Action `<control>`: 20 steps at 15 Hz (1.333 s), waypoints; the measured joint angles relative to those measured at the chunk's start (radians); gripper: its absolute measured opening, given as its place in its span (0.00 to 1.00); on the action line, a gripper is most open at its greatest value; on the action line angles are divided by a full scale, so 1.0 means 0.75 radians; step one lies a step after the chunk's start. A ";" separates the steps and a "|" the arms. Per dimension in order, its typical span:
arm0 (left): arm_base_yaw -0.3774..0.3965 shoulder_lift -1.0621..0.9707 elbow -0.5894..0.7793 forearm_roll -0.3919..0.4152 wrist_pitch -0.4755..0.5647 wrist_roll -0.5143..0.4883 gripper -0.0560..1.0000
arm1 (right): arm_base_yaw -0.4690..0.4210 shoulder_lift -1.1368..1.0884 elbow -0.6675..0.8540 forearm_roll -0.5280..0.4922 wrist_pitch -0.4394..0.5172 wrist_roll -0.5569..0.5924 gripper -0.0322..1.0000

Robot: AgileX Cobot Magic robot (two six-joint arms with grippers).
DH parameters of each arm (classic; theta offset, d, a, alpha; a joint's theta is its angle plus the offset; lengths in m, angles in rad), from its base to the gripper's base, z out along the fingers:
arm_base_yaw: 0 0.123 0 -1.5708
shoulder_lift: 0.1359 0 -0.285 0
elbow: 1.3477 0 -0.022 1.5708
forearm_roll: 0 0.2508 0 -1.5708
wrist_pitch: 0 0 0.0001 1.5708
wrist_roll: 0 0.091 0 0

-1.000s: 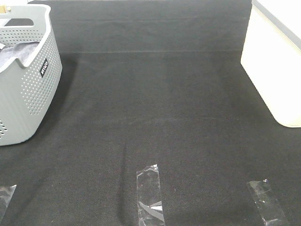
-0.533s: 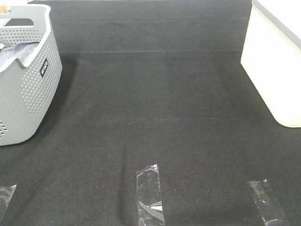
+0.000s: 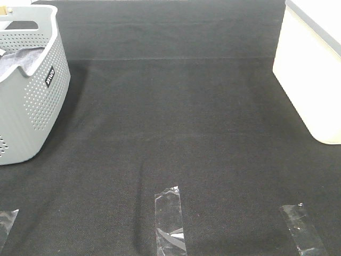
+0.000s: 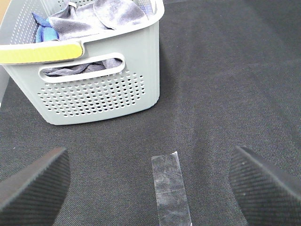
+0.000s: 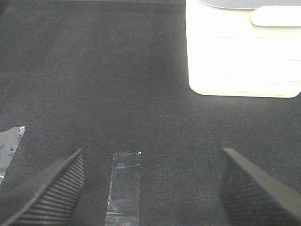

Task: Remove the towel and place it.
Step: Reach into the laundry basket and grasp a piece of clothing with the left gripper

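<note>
Nothing has shifted in the overhead view since a second ago: basket, container and tape lie as they lay. The grippers show only in the wrist views.

Nearest, three pieces of clear tape are stuck to the black felt table cover (image 3: 176, 117): the left tape strip (image 3: 6, 221), cut by the frame edge, the centre tape strip (image 3: 170, 221) and the right tape strip (image 3: 302, 229).

The left gripper (image 4: 149, 184) is released, its ribbed black fingers (image 4: 33, 186) spread wide with nothing between them. One tape strip (image 4: 170, 188) lies on the felt under the gap. The right gripper (image 5: 150, 190) is likewise spread and grasps nothing, and another strip (image 5: 124, 186) lies under its gap.

Farther off, the grey perforated basket (image 3: 32, 106) stands at the far left. The towel (image 4: 94, 19) lies bunched inside it, apart from both grippers. Only bare felt lies between the left gripper and the basket wall. The white plastic container (image 3: 311, 74) stands at the far right, well apart from the basket.

The overhead view shows only a fold of the towel below the rim, and a small black label (image 3: 49, 76) on the basket's side. The left wrist view adds a bright blue cloth (image 4: 44, 30) tucked against the towel, a yellow-green handle grip (image 4: 42, 52), and towel fabric seen through the handle slot. The right wrist view alone shows the container's ribbed wall (image 5: 242, 56).
</note>
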 joint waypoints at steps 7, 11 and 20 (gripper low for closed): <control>0.000 0.000 0.000 0.000 0.000 0.000 0.88 | 0.000 0.000 0.000 0.000 0.000 0.000 0.74; 0.000 0.000 0.000 0.000 0.000 0.000 0.88 | 0.000 0.000 0.000 0.000 0.000 0.000 0.74; 0.000 0.531 -0.125 0.000 -0.496 -0.015 0.77 | 0.000 0.000 0.000 0.000 0.000 0.000 0.74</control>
